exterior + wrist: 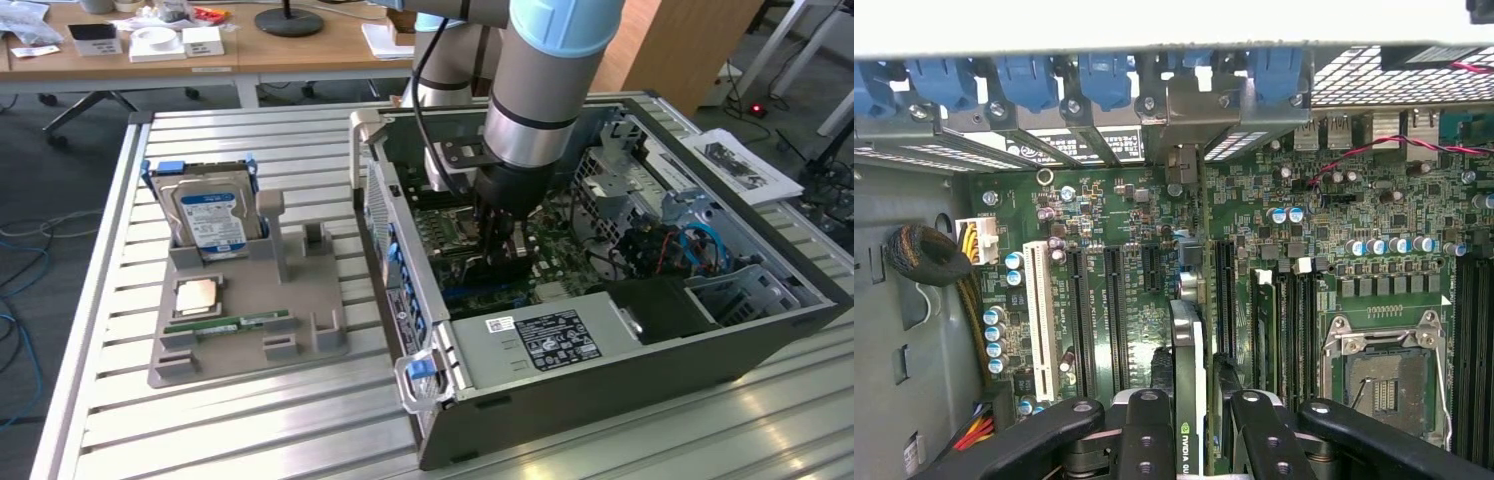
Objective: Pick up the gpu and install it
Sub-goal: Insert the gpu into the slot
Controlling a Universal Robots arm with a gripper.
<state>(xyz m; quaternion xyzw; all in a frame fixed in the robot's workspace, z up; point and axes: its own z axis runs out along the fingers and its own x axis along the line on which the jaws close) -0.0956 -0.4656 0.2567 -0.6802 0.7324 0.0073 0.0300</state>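
A slatted metal table (267, 430) carried an open computer case (641, 350). The arm (547, 90) reached down into the case from twelve o'clock. At nine o'clock from the case stood a grey tray (307, 300) with a hard drive (214, 220) upright in it. Over the motherboard (1274, 190), the gripper (1192, 385) pinched the gpu (1189, 425), which stood edge-on between the expansion slots.

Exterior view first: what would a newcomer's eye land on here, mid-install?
The big grey arm reaches down into the open computer case at the exterior view's right. In the wrist view, the gpu stands edge-on between the jaws, over the green motherboard. On the exterior view's left, a blue-labelled hard drive stands upright in a grey holder.
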